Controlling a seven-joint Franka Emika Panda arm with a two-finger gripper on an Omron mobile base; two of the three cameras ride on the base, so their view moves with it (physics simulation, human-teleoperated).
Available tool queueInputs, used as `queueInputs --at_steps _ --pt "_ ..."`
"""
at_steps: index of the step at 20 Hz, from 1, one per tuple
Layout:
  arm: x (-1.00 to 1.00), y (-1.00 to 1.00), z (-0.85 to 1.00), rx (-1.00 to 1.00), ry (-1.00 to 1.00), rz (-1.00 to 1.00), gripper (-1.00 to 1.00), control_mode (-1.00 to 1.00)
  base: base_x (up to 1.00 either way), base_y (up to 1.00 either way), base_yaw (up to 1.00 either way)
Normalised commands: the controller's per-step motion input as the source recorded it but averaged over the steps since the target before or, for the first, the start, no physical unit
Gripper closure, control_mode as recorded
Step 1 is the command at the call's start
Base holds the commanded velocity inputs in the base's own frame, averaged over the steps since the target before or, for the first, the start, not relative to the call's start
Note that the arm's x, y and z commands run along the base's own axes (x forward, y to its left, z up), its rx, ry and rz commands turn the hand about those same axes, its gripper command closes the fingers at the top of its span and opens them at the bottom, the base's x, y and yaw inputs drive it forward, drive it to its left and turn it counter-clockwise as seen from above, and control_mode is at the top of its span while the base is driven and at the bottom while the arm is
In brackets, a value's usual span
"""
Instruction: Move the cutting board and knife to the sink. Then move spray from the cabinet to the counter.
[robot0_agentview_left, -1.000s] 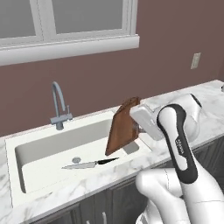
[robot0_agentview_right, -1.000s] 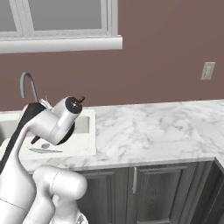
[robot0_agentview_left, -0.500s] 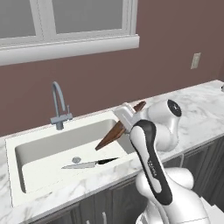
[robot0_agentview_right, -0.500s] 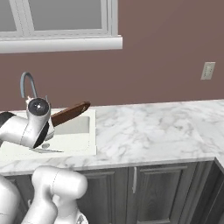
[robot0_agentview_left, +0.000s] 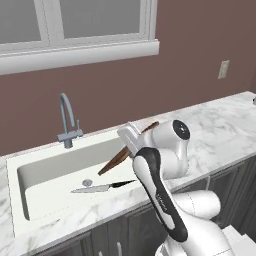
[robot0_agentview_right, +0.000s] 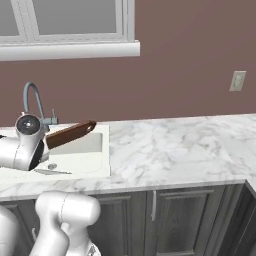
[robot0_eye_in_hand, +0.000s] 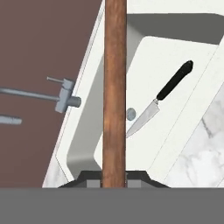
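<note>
Knife (robot0_agentview_left: 102, 188) in sink (robot0_agentview_left: 45, 172), board (robot0_agentview_left: 120, 156) above

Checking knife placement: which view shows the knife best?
Hand view: the knife lies whole in the sink basin, beside the cutting board held by the gripper. Left base view shows it smaller; right base view, just the blade behind the arm.

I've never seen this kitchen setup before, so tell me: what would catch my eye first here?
First, the reddish-brown cutting board, clamped on edge in the gripper and slanting over the white sink. Next, the knife with its black handle, lying flat on the sink floor beside the drain. Behind the sink, a curved grey faucet rises against the maroon wall, under a white window sill.
</note>
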Motion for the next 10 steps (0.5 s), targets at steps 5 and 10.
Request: queueInputs --at_steps 5,10 --pt "0.07 0.51 -0.10 0.00 0.08 -0.08 1.00 -1.00 0.00 0.00 0.00" --pt "0.04 0.27 -0.13 0.00 0.09 -0.04 1.00 -1.00 0.00 0.00 0.00"
